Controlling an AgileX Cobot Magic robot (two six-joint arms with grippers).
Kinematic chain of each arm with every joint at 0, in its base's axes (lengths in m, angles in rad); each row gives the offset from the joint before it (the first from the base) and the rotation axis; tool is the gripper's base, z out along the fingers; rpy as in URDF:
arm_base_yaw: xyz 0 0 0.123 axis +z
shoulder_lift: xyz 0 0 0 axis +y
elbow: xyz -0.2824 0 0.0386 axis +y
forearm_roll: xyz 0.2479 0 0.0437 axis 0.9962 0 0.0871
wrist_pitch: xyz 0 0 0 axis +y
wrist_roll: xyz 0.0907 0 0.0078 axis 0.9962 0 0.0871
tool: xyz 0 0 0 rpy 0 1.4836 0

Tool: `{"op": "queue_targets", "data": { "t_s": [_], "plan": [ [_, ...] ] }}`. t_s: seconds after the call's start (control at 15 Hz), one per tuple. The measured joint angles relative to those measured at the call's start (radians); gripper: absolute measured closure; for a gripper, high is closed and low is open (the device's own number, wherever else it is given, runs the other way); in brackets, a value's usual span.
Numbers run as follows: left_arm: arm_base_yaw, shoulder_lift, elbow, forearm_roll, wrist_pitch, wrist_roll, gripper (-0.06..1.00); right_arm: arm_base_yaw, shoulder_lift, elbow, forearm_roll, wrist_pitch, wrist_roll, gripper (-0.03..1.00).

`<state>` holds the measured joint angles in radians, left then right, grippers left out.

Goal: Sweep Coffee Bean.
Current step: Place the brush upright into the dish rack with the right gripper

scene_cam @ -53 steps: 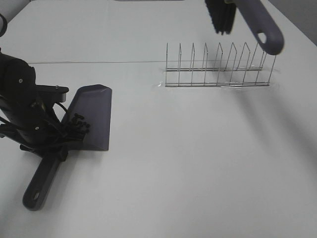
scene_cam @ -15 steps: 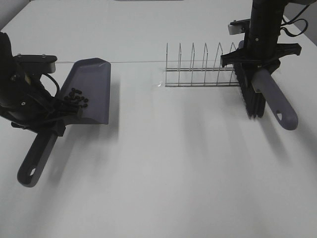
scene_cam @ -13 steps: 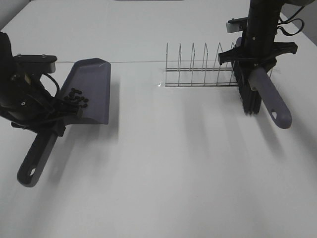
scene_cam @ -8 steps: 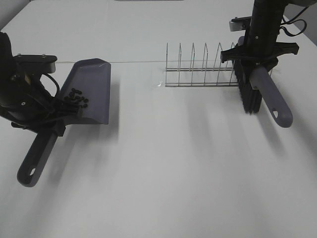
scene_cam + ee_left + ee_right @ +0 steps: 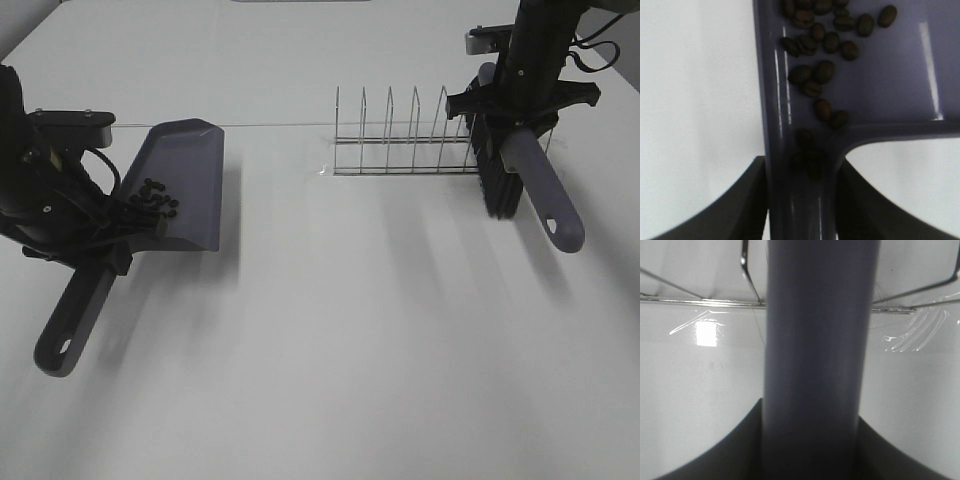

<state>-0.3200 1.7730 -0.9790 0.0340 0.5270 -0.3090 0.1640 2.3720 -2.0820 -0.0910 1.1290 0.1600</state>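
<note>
Several dark coffee beans (image 5: 155, 196) (image 5: 822, 72) lie at the handle end of the grey-purple dustpan (image 5: 190, 200) (image 5: 880, 75), which is lifted off the white table on the left. My left gripper (image 5: 95, 250) (image 5: 800, 200) is shut on the dustpan's handle (image 5: 72, 320). On the right, my right gripper (image 5: 515, 125) (image 5: 812, 440) is shut on the grey brush handle (image 5: 540, 195) (image 5: 817, 355); the black bristles (image 5: 497, 190) hang down just in front of the wire rack's right end, whether they touch the table I cannot tell.
A wire dish rack (image 5: 420, 140) (image 5: 700, 300) stands at the back centre-right, its right end behind the brush. The white table (image 5: 350, 330) spreads between the two arms.
The brush has come down and shifted back toward the rack over the last second. The dustpan and left arm have stayed still.
</note>
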Motion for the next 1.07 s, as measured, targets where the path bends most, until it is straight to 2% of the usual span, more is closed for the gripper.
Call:
{"op": "queue_targets", "data": {
  "t_s": [0.2, 0.4, 0.67, 1.07],
  "plan": [
    [0.0, 0.0, 0.0, 0.0, 0.0, 0.0, 0.58, 0.0, 0.012, 0.0, -0.001, -0.034, 0.0, 0.62],
    [0.0, 0.0, 0.0, 0.0, 0.0, 0.0, 0.58, 0.0, 0.022, -0.004, -0.002, -0.027, 0.0, 0.62],
    [0.0, 0.0, 0.0, 0.0, 0.0, 0.0, 0.58, 0.0, 0.03, -0.006, 0.036, -0.012, -0.002, 0.46],
    [0.0, 0.0, 0.0, 0.0, 0.0, 0.0, 0.58, 0.0, 0.026, -0.006, 0.038, -0.006, -0.005, 0.43]
  ]
}}
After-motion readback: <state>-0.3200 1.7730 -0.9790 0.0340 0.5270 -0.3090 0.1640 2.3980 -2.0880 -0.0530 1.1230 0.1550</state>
